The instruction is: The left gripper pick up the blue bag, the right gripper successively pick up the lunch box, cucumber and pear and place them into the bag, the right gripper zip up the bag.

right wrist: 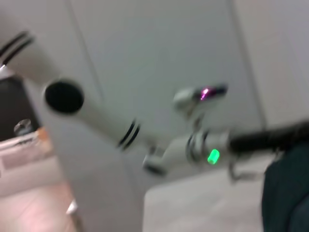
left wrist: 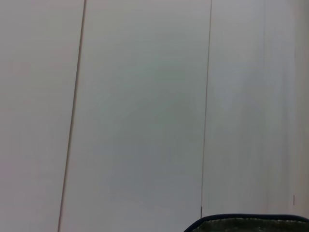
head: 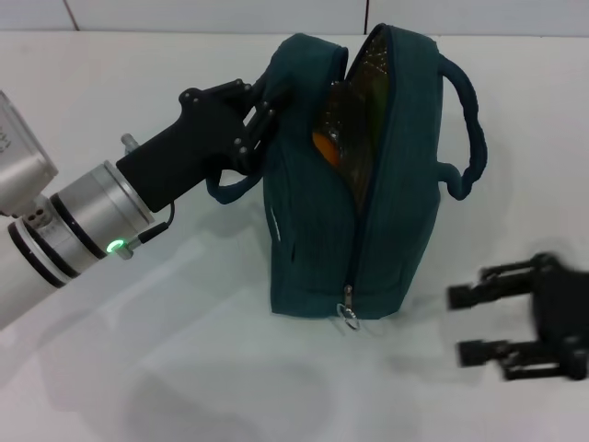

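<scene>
The blue bag (head: 368, 175) stands upright on the white table, its top zipper open, with the metal ring pull (head: 349, 315) at the near end. The orange-yellow pear (head: 324, 145) shows inside against the foil lining; the lunch box and cucumber are hidden. My left gripper (head: 258, 110) is shut on the bag's left loop handle (head: 230, 189) and holds the bag up. My right gripper (head: 474, 322) is open and empty, low at the bag's right, fingers pointing at the bag. The bag's edge shows in the left wrist view (left wrist: 246, 223) and in the right wrist view (right wrist: 289, 193).
The bag's other loop handle (head: 469, 129) sticks out to the right. The white table (head: 138, 368) spreads around the bag. The right wrist view shows my left arm (right wrist: 193, 145) with its green light, before a pale wall.
</scene>
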You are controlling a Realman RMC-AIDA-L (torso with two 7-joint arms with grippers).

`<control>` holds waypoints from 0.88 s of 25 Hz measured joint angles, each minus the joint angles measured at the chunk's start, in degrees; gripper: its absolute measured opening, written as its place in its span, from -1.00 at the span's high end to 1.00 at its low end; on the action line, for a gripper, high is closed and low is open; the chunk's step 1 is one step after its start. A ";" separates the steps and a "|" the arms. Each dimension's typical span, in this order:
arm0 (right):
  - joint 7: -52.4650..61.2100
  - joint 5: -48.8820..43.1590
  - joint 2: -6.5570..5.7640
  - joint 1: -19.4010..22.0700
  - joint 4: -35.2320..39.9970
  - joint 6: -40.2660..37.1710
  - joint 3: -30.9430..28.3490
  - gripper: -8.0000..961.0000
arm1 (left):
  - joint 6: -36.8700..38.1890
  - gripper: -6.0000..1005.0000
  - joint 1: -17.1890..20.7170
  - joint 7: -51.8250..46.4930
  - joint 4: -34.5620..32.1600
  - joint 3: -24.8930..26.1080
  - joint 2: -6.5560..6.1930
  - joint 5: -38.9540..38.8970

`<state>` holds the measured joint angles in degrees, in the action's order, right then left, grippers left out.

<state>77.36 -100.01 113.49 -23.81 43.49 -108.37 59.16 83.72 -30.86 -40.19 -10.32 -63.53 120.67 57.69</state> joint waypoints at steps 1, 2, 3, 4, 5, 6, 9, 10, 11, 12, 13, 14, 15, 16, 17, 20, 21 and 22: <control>0.06 -1.60 0.87 -0.44 -0.28 1.32 0.38 -0.14 | 0.01 0.68 -0.13 0.00 0.04 0.00 0.00 0.00; 0.08 -3.15 1.54 -0.89 -0.77 2.93 0.82 -0.14 | 0.03 0.68 -0.32 0.00 0.08 -0.01 0.01 0.00; 0.11 -3.63 1.85 -1.53 -1.78 4.93 1.94 -0.14 | 0.09 0.68 -0.45 0.00 0.14 -0.02 0.04 0.00; 0.19 -3.84 2.15 -2.58 -3.60 7.69 3.93 -0.13 | 0.19 0.68 -0.55 0.01 0.19 -0.01 0.07 0.00; 0.31 -3.48 2.24 -3.59 -5.07 9.67 5.50 -0.13 | 0.26 0.67 -0.57 0.02 0.22 -0.03 0.07 0.00; 0.53 -3.11 2.29 -4.48 -6.43 11.43 6.85 -0.12 | 0.31 0.67 -0.58 0.02 0.24 -0.05 0.08 0.02; 1.33 -1.19 2.43 -6.79 -9.14 16.24 10.24 -0.11 | 0.39 0.66 -0.59 0.03 0.28 -0.11 0.09 0.27; 1.48 -0.50 2.48 -7.19 -9.62 17.51 11.30 -0.11 | 0.39 0.66 -0.60 0.03 0.32 -0.11 0.09 0.34; 1.54 0.72 2.50 -7.42 -9.85 18.82 12.56 -0.10 | 0.40 0.66 -0.60 0.03 0.48 -0.11 0.09 0.34; 1.58 1.82 2.53 -7.56 -10.00 19.90 13.90 -0.10 | 0.40 0.65 -0.60 0.03 0.65 -0.11 0.09 0.30; 1.60 2.99 2.56 -7.68 -10.01 20.86 15.28 -0.09 | 0.40 0.65 -0.60 0.03 0.82 -0.11 0.09 0.25; 1.62 4.01 2.57 -7.81 -10.04 21.62 16.65 -0.09 | 0.40 0.65 -0.60 0.03 0.90 -0.11 0.09 0.14; 1.65 4.94 2.57 -7.94 -10.04 22.28 17.78 -0.09 | 0.40 0.65 -0.60 0.03 0.92 -0.11 0.09 0.08; 1.69 5.44 2.58 -8.08 -10.04 22.92 18.92 -0.08 | 0.40 0.64 -0.60 0.03 0.93 -0.10 0.09 0.06; 1.87 5.67 2.59 -8.23 -10.04 23.51 19.85 -0.08 | 0.39 0.64 -0.60 0.03 0.96 -0.10 0.09 0.05; 3.66 5.85 2.65 -8.92 -10.04 26.23 22.62 -0.06 | 0.40 0.63 -0.60 0.03 1.01 -0.09 0.09 0.04; 4.22 5.86 2.67 -9.11 -10.04 27.07 23.47 -0.06 | 0.40 0.63 -0.60 0.03 1.01 -0.09 0.09 0.04; 4.69 6.06 2.68 -9.27 -10.06 27.98 24.46 -0.05 | 0.39 0.63 -0.60 0.03 1.01 -0.09 0.09 0.04</control>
<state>82.05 -93.95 116.18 -33.08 33.44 -80.39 83.62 84.11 -31.46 -40.16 -9.32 -63.63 120.76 57.73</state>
